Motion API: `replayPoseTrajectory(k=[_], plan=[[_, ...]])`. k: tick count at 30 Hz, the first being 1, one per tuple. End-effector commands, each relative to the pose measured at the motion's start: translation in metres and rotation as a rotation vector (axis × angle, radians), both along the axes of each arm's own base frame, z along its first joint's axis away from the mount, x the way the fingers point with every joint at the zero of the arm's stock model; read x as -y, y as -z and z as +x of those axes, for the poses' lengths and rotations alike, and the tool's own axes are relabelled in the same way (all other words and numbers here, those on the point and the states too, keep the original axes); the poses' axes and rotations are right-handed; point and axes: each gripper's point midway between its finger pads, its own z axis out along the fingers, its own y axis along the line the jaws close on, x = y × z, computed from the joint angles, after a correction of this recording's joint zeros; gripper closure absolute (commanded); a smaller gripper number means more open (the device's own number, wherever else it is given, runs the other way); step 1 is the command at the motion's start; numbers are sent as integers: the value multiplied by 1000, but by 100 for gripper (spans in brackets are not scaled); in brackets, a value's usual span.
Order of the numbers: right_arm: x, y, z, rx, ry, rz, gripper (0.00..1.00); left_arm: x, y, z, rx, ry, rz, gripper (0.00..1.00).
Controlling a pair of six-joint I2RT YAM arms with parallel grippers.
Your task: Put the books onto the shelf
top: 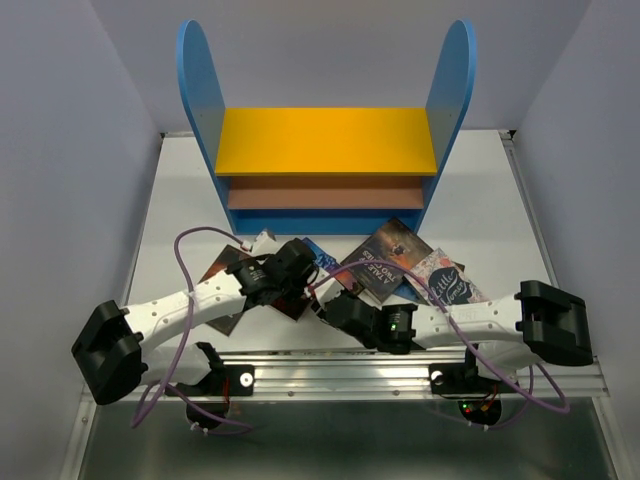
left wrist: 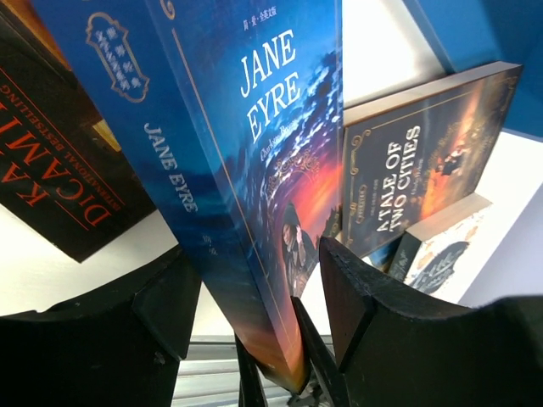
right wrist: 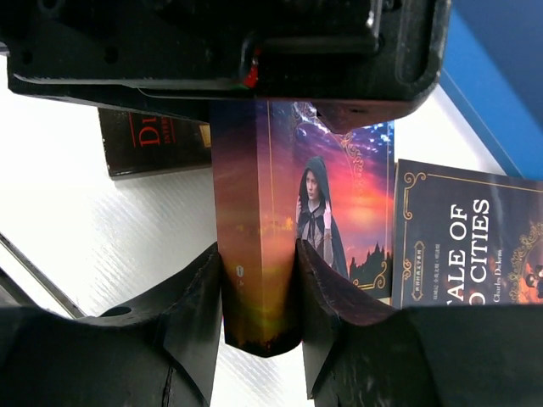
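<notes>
Blue-sided shelf with yellow top board sits at the far edge of your white table. The loose paperbacks lie just before its base. The top view mostly hides the held book under the wrists, but the wrist views show it. Blue glossy "Jane Eyre" paperback is mid-table, on edge, spine toward both cameras, long axis running gripper to gripper. Right gripper is clamped on the cover's bottom end. Left gripper straddles the book, fingers spread, with a gap on the cover side.
</notes>
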Motion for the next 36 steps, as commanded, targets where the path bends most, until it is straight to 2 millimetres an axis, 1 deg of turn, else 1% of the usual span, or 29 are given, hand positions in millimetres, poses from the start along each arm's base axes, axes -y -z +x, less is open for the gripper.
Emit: replayPoseTrajectory(k=[1, 4, 9, 13, 15, 16, 17, 18, 19, 21, 22, 24, 25, 26, 27, 28, 29, 30, 31, 32, 33, 35, 36], plan=[[-7, -42, 10, 44, 65, 154, 99, 0, -14, 5, 39, -45, -51, 32], [-10, -48, 6, 32, 40, 174, 99, 0, -10, 5, 31, -49, -40, 32], [-12, -63, 4, 30, 25, 224, 99, -4, -4, 8, 24, -76, -11, 34], [-14, -64, 4, 35, 14, 214, 99, 0, 0, 11, 27, -83, -15, 41], [-14, -62, 3, 30, 10, 212, 99, 1, 2, 14, 25, -86, -11, 58], [-14, -61, 2, 27, 8, 212, 99, 2, 2, 15, 24, -89, -12, 61], [-14, -61, 2, 27, 6, 211, 99, 2, 3, 16, 25, -84, -7, 69], [-13, -61, 2, 23, 5, 210, 99, 2, 5, 17, 19, -85, 0, 75], [-13, -60, 2, 22, 7, 212, 99, 1, 5, 18, 19, -90, 1, 84], [-12, -61, 1, 20, 7, 214, 99, -1, 7, 18, 16, -96, 4, 97], [-11, -61, 1, 18, 7, 216, 99, -1, 7, 18, 18, -99, 1, 100], [-12, -60, -3, 4, -11, 210, 99, -2, 1, 20, 39, -99, -7, 100], [-11, -59, -4, -7, -12, 206, 75, -3, 0, 21, 50, -100, -7, 100], [-13, -63, -5, -22, -6, 223, 46, -3, -4, 23, 65, -103, -7, 100], [-10, -58, -9, -49, -11, 199, 26, -3, -16, 26, 95, -106, -23, 100], [-7, -55, -11, -69, -5, 182, 13, -6, -22, 30, 126, -111, -12, 100], [-7, -64, -13, -92, 11, 219, 0, -7, -31, 34, 154, -114, -15, 100], [-5, -60, -15, -111, 12, 204, 0, -5, -45, 38, 191, -111, -28, 100], [2, -62, -20, -132, 4, 191, 0, -9, -57, 42, 239, -106, -15, 100], [5, -65, -23, -149, 9, 206, 0, -10, -67, 45, 266, -105, -13, 100], [13, -73, -29, -168, -7, 218, 0, -12, -84, 49, 312, -103, -10, 100], [21, -83, -36, -197, -22, 252, 0, -15, -99, 51, 350, -105, -10, 100], [27, -82, -41, -215, -31, 251, 0, -17, -114, 52, 382, -109, -24, 100]])
